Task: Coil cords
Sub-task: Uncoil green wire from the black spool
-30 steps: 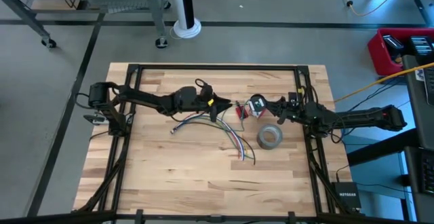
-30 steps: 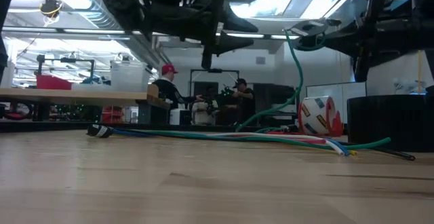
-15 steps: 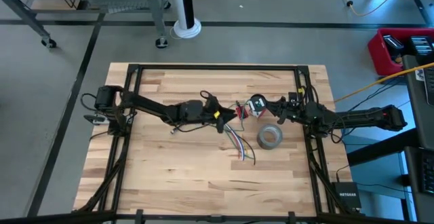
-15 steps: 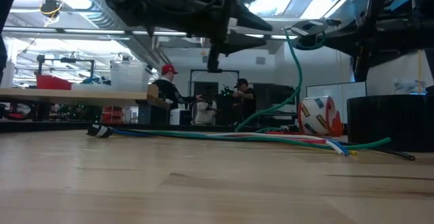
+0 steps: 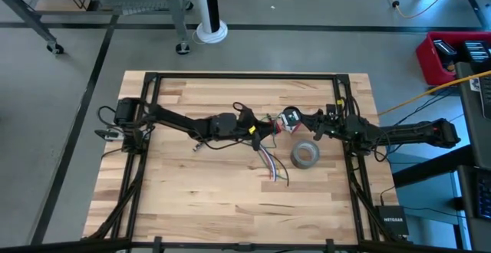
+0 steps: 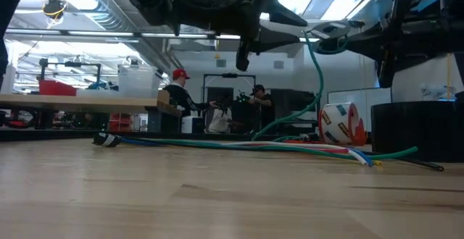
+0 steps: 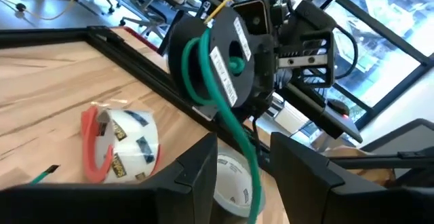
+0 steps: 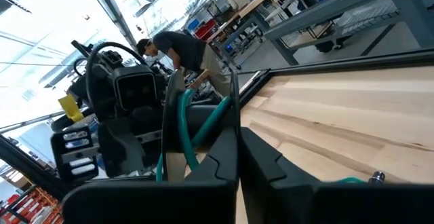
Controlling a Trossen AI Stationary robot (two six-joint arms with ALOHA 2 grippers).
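The dark green wire hangs from my right gripper down to the table, where its lower part rests. A loop of it shows at that gripper's front. The multicoloured cord bundle lies flat on the table; it also shows in the low view. My left gripper is open and hovers above the table just left of the right gripper. In the left wrist view its fingers stand on either side of the green wire; I cannot tell whether they touch it. My right gripper is shut on the rim of a black spool with the dark green wire looped around it, coming level from the table's right side. A loop of the wire stands beside the fingers. The wire hangs slack below them, its lower part lying on the table.
A grey tape roll lies just near of the two grippers. A red-and-white piece stands between them; it also shows in the left wrist view. People stand in the room beyond the table. Bare wood lies near and left.
My left gripper has moved toward the table's right edge, closing on my right gripper and the hanging green wire. The right gripper and the cords have stayed put.
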